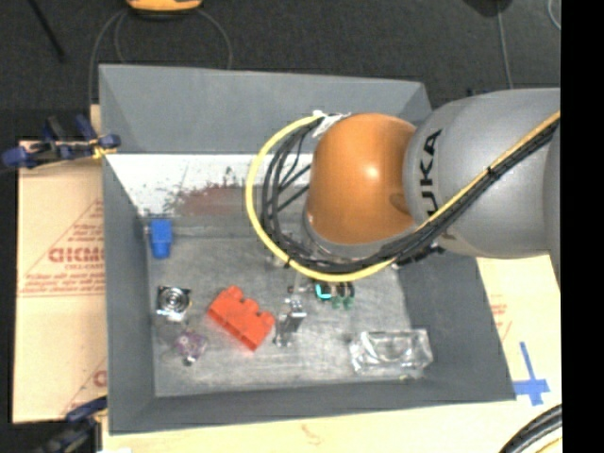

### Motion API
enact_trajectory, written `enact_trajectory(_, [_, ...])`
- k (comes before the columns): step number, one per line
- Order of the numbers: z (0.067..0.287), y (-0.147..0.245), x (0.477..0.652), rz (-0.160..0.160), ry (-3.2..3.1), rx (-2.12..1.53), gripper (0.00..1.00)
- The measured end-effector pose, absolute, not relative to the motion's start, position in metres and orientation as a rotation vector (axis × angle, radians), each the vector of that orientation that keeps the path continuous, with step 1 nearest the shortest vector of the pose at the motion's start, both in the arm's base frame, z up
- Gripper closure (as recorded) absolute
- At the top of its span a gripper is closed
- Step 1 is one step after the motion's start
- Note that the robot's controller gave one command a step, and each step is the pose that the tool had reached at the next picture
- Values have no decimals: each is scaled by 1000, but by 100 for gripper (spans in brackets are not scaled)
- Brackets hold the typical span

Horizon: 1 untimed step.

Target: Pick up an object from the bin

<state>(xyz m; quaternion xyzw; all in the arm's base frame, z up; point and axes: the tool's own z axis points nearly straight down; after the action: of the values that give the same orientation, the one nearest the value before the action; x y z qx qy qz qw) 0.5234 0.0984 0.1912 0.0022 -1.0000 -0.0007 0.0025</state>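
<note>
Camera view: hand (289, 327) just right of orange brick (241, 317).

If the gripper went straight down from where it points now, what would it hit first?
Probably the grey metal bin's bare floor, just beside the orange-red toy brick; the gripper might clip the brick's edge, depth is unclear.

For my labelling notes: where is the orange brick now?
Camera view: the orange brick lies mid-floor, just left of the hand, right of a silver metal piece.
</note>
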Motion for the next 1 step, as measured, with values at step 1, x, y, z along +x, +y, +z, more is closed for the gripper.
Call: enact_trajectory(1, [72,114,529,-7,-3122,-429,0])
